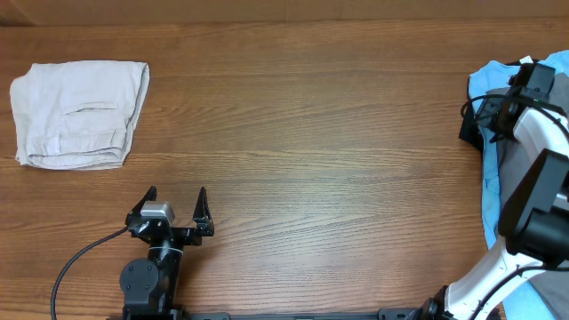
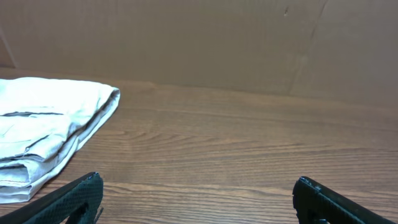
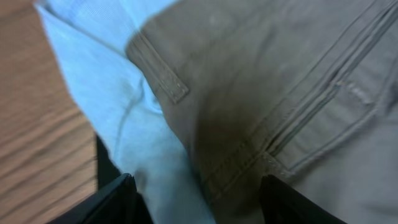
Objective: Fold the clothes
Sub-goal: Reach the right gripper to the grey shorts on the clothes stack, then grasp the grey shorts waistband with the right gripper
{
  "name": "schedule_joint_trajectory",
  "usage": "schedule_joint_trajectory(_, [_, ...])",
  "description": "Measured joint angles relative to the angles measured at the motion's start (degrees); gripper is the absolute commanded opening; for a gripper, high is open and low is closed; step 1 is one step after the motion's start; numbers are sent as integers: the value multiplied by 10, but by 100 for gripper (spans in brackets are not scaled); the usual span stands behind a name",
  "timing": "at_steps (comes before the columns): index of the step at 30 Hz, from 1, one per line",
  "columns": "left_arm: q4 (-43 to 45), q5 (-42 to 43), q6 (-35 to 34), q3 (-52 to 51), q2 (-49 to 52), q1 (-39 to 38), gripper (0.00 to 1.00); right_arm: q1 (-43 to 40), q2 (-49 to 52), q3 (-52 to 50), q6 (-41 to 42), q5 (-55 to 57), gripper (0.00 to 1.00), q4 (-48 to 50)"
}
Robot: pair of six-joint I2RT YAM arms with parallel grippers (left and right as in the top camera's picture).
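Note:
The clothes, dark-grey woven shorts [image 3: 280, 81] with a slit pocket [image 3: 323, 109], fill most of the right wrist view and lie on a light-blue T-shirt [image 3: 106, 81]. From overhead only a grey strip of the shorts [image 1: 500, 164] shows at the right table edge, under the right arm. My right gripper [image 3: 196, 196] hovers low over the shorts' edge, jaws apart, one finger over the T-shirt and one over the shorts, gripping nothing. From overhead the right gripper [image 1: 473, 124] is partly hidden. My left gripper [image 1: 178, 193] stands wide open and empty near the front edge; the left wrist view shows this left gripper [image 2: 198, 190] over bare wood.
A pale beige folded garment [image 1: 80, 111] lies at the far left; the left wrist view shows this beige garment [image 2: 43, 130] ahead and to the left. The light-blue T-shirt [image 1: 489, 84] spreads along the right edge. Wooden table [image 1: 311, 133] runs between them.

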Motion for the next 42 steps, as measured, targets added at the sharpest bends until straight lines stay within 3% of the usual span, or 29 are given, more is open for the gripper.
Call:
schedule_joint_trajectory(4, [0, 0, 0, 0, 0, 0, 100, 0, 17, 0, -1, 9, 61, 1])
schedule_joint_trajectory(14, [0, 0, 0, 0, 0, 0, 100, -7, 17, 0, 3, 11, 63, 10])
schedule_joint_trajectory(18, [0, 0, 0, 0, 0, 0, 100, -18, 17, 0, 12, -5, 73, 13])
schedule_joint_trajectory(23, [0, 0, 0, 0, 0, 0, 100, -33, 17, 6, 16, -47, 75, 10])
schedule_joint_trajectory(30, [0, 0, 0, 0, 0, 0, 100, -48, 17, 10, 17, -64, 61, 10])
schedule_joint_trajectory(42, [0, 0, 0, 0, 0, 0, 100, -51, 17, 10, 17, -65, 61, 11])
